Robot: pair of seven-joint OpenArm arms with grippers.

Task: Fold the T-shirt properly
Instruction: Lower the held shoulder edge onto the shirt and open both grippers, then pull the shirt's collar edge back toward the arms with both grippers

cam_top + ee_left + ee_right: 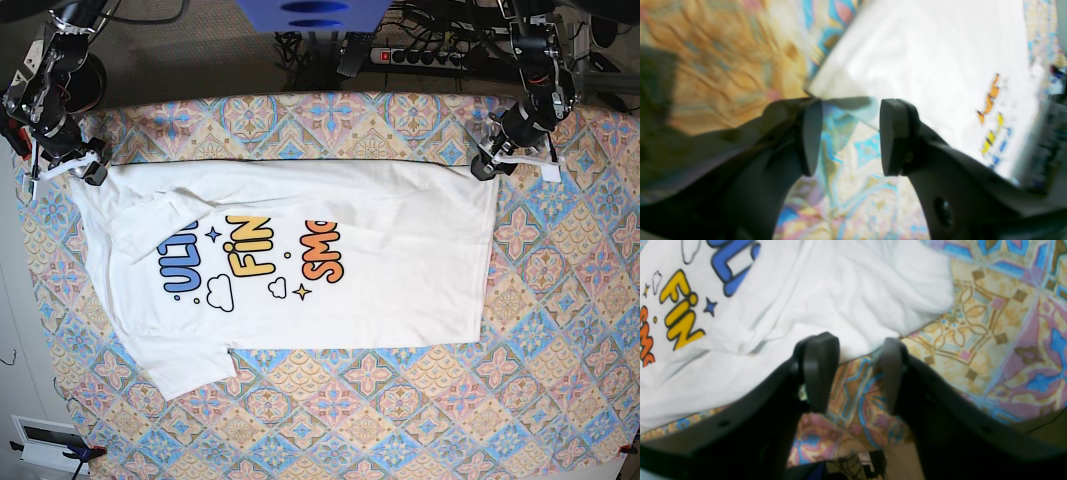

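Observation:
The white T-shirt [300, 260] lies spread sideways on the patterned cloth, print up. Only parts of its blue, yellow and orange words show, below a plain white band along its straight far edge. My left gripper [488, 163] stands at the far right corner. In the left wrist view it [851, 133] is open, the T-shirt corner [923, 66] just past its fingertips and only cloth pattern between them. My right gripper [92, 172] is at the far left corner. In the right wrist view it [855, 373] is open too, with the wrinkled T-shirt hem [840, 300] just beyond the tips.
A colourful tiled tablecloth [420, 410] covers the table around the shirt. One sleeve [190, 370] sticks out toward the near left. Behind the table's far edge are a power strip with cables [430, 55] and a blue base [310, 15].

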